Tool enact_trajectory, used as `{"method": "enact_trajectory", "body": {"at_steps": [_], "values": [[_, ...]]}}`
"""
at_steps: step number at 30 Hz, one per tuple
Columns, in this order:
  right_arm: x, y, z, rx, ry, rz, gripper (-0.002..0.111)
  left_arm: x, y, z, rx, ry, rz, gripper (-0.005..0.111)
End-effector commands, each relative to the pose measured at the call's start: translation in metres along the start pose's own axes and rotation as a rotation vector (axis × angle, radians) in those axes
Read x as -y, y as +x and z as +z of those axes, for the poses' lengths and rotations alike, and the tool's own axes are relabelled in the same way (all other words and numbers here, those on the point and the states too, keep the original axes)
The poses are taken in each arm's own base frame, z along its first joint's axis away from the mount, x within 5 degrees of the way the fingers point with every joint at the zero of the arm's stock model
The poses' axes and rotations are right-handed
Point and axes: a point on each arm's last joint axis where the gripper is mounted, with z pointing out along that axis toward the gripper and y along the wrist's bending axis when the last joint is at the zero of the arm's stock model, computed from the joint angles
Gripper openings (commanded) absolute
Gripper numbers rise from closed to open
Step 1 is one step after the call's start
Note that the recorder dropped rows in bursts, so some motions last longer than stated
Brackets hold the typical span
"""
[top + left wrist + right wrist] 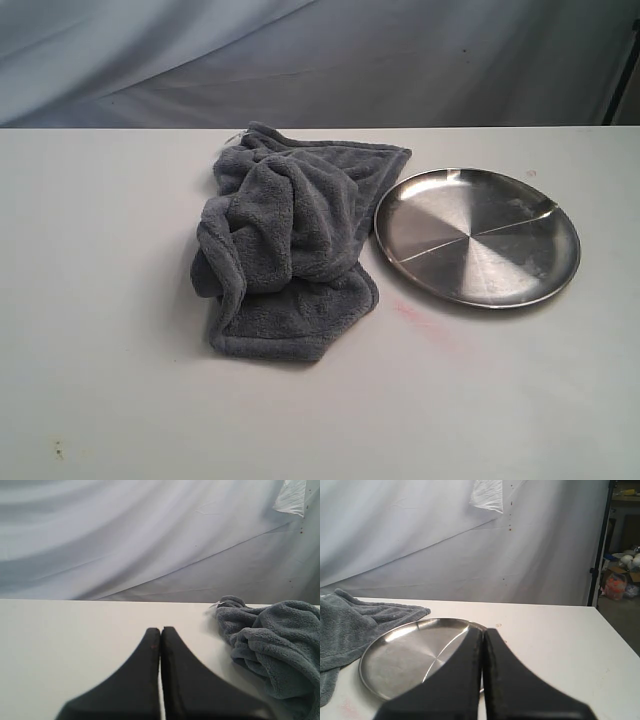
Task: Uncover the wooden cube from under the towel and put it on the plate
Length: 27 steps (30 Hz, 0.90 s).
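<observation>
A dark grey fluffy towel [285,245] lies bunched in thick folds at the middle of the white table; it also shows as the towel [270,640] and the towel [355,630] in the wrist views. The wooden cube is hidden. To the towel's right rests the shiny round steel plate [478,237], bare inside, seen in the right wrist view as the plate [405,655]. My left gripper [160,630] is shut on nothing, above bare table beside the towel. My right gripper [483,631] is shut too, near the plate's rim. Neither gripper appears in the exterior view.
The white table [110,380] runs back to a far edge below a grey draped backdrop [300,60]. A faint pink stain [420,318] marks the tabletop in front of the plate. A black stand and clutter [617,580] sit beyond the table's right side.
</observation>
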Motion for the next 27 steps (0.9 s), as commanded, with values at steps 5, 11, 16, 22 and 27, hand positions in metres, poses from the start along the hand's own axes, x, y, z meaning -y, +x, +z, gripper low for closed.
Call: {"method": "enact_trajectory", "body": {"at_steps": [5, 11, 16, 22, 27], "values": [[0.0005, -0.0005, -0.0004, 0.018, 0.008, -0.005, 0.000, 0.0000, 0.0013, 0.0001, -0.001, 0.001, -0.001, 0.001], [0.0005, -0.0005, -0.0004, 0.018, 0.008, -0.005, 0.000, 0.0000, 0.0013, 0.0001, -0.001, 0.001, 0.001, 0.001], [0.0006, -0.0007, -0.0004, 0.019, 0.010, -0.047, 0.000, 0.0000, 0.0013, 0.0001, -0.001, 0.001, 0.001, 0.001], [0.0006, -0.0007, -0.0004, 0.019, 0.010, -0.049, 0.000, 0.0000, 0.0013, 0.0001, -0.001, 0.001, -0.002, 0.001], [0.0006, -0.0007, -0.0004, 0.019, 0.010, -0.049, 0.000, 0.0000, 0.0013, 0.0001, -0.001, 0.001, -0.002, 0.001]]}}
